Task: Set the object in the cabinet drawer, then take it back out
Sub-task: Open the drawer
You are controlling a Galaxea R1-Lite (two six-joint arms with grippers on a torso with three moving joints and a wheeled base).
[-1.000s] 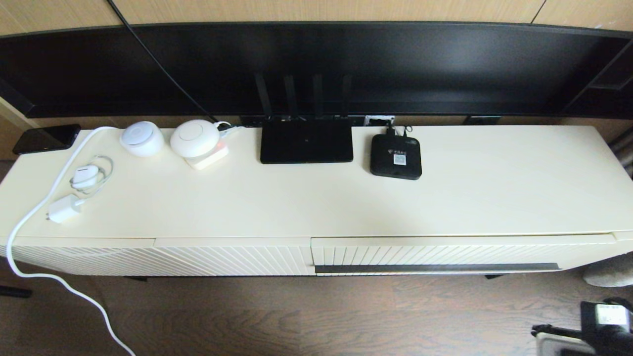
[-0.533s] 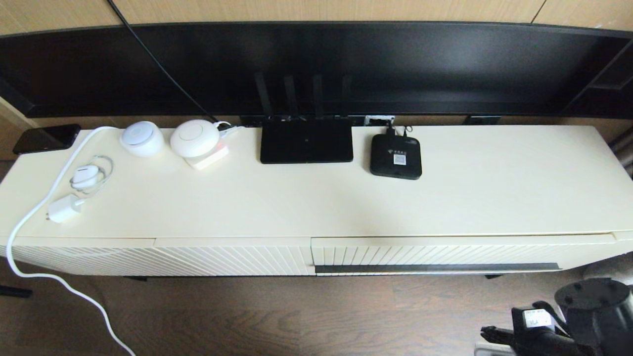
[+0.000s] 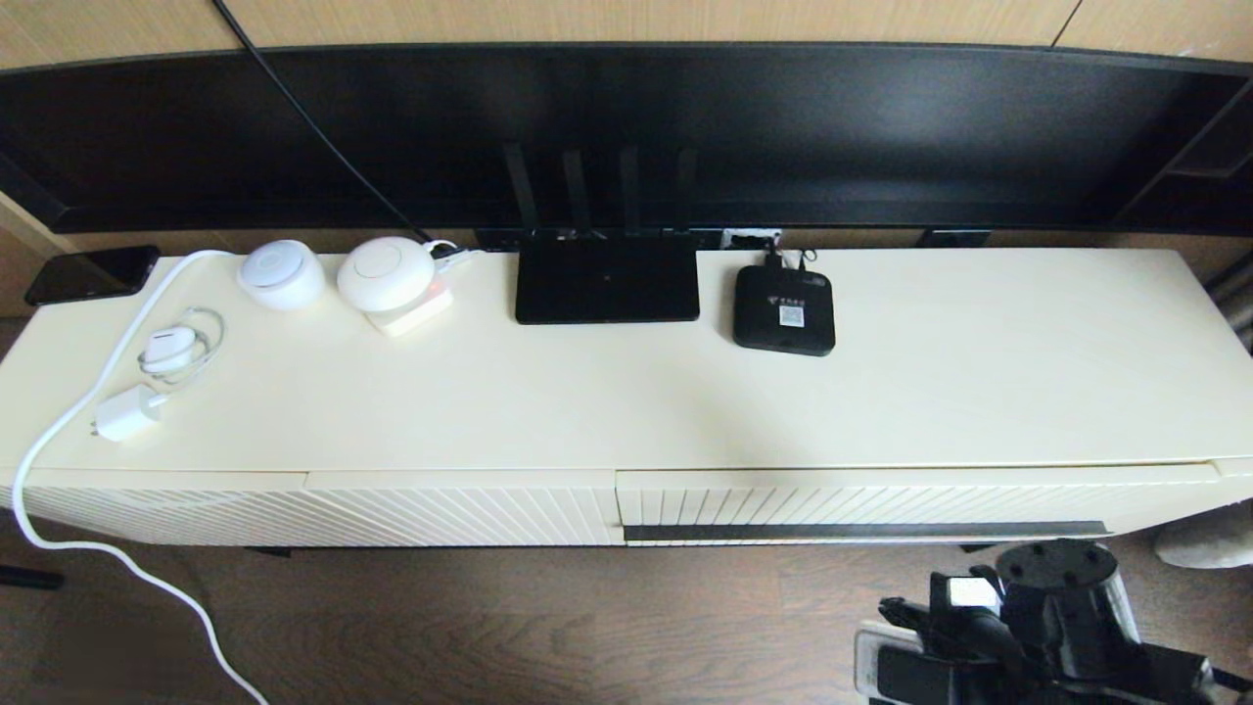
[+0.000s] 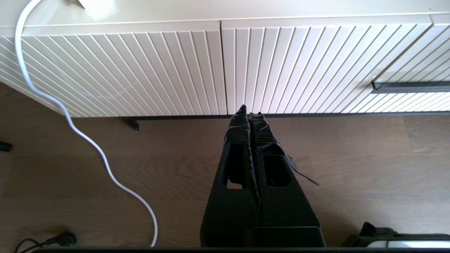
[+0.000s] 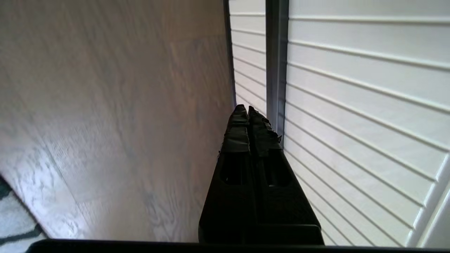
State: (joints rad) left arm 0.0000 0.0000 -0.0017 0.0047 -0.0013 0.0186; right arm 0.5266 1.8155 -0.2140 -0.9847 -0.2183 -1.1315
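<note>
The cabinet drawer [image 3: 881, 501] is closed; its vertically ribbed cream front carries a long dark handle strip [image 3: 866, 531]. The black organizer box is out of view. My right arm [image 3: 1047, 617] hangs low over the floor just in front of the drawer's right half. In the right wrist view my right gripper [image 5: 244, 108] is shut and empty, its tips close beside the handle strip [image 5: 277, 52] without touching it. My left gripper [image 4: 249, 111] is shut and empty, low over the floor near the panel seam left of the drawer.
On the cabinet top stand a flat black router [image 3: 607, 279], a small black box with a white sticker [image 3: 783, 308], two white round devices [image 3: 282, 274], a charger [image 3: 125, 413] and a white cable [image 3: 59, 431]. A diagonal-ribbed panel [image 3: 392, 509] lies left of the drawer.
My right arm has come down and leftward from the lower right corner, nearer the drawer front. Nothing on the cabinet has moved.
</note>
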